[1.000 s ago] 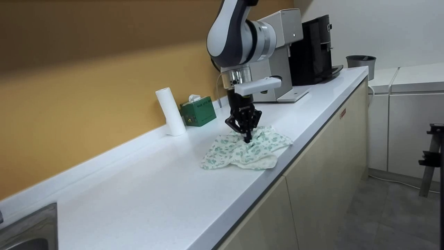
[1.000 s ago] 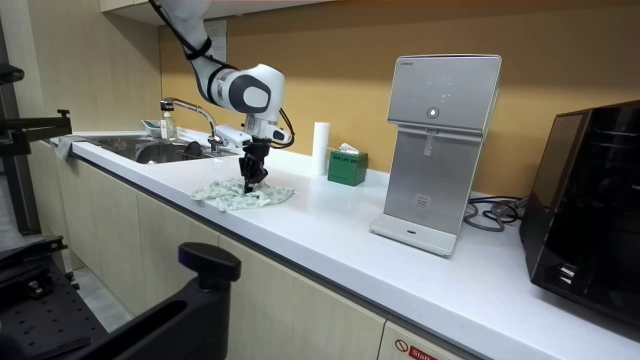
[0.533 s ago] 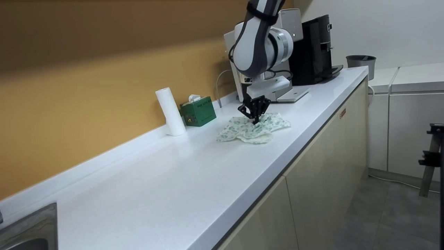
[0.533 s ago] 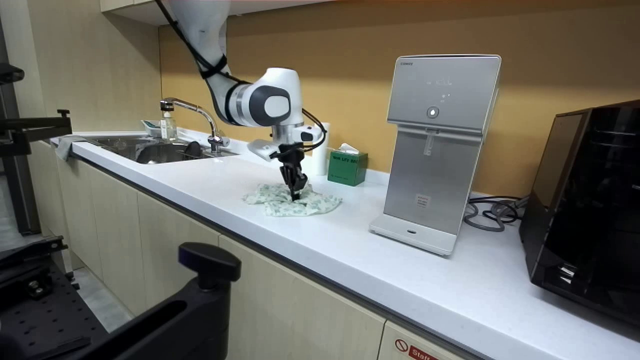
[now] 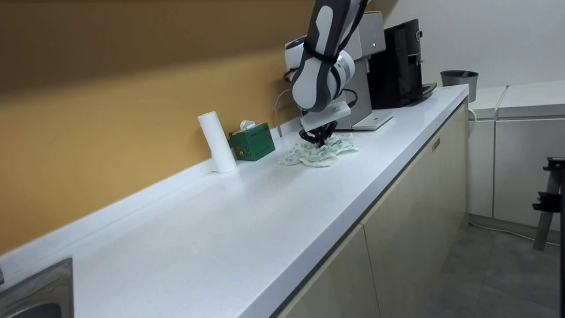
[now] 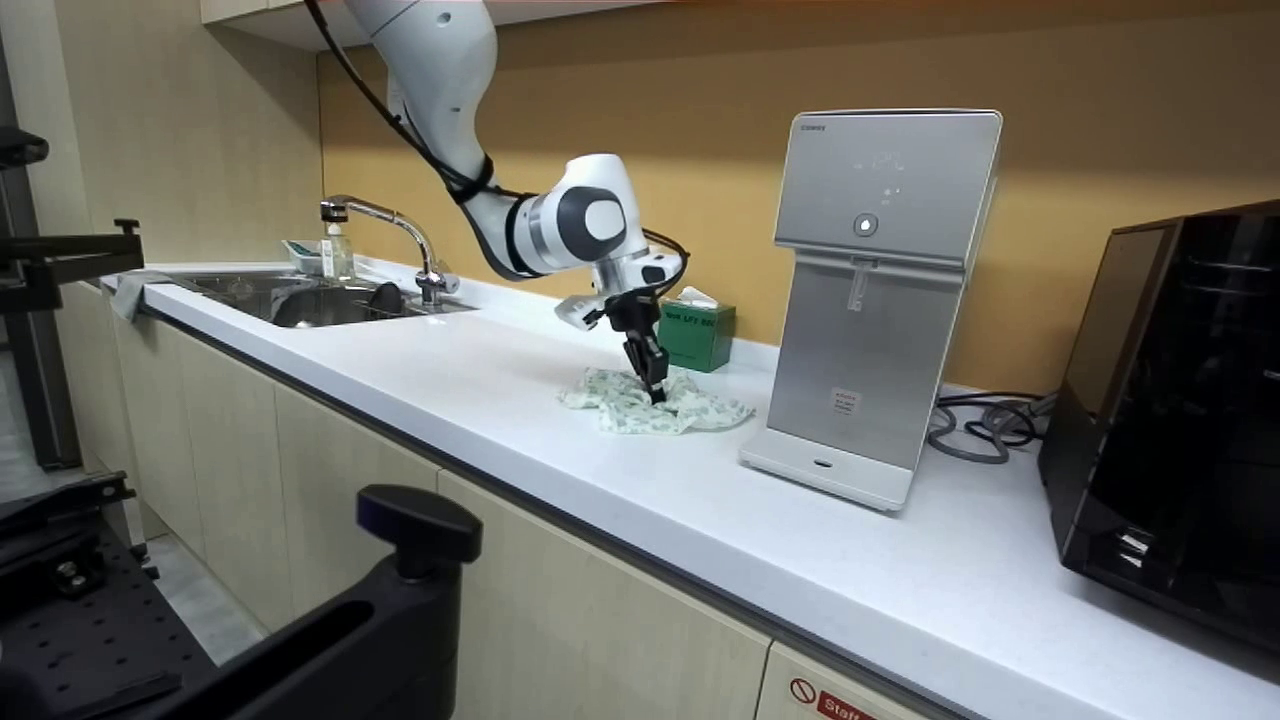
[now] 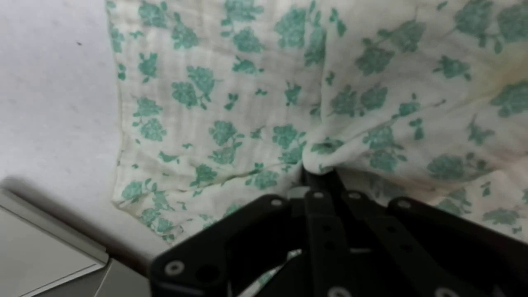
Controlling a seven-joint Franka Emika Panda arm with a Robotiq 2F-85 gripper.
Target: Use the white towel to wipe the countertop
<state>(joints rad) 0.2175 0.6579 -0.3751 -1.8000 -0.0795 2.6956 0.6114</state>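
- Clearly, the towel is white, green-flowered and rumpled on the countertop.
- My gripper pinches one fold.
- Only the wrist view shows me its blurred, seemingly yellowish patch.

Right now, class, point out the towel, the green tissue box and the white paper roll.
Towel [image 7: 305,90]: in the wrist view, printed cloth near its middle.
Green tissue box [image 6: 692,341]: in an exterior view, front face below the lettering.
White paper roll [image 5: 217,142]: in an exterior view, halfway up its side.
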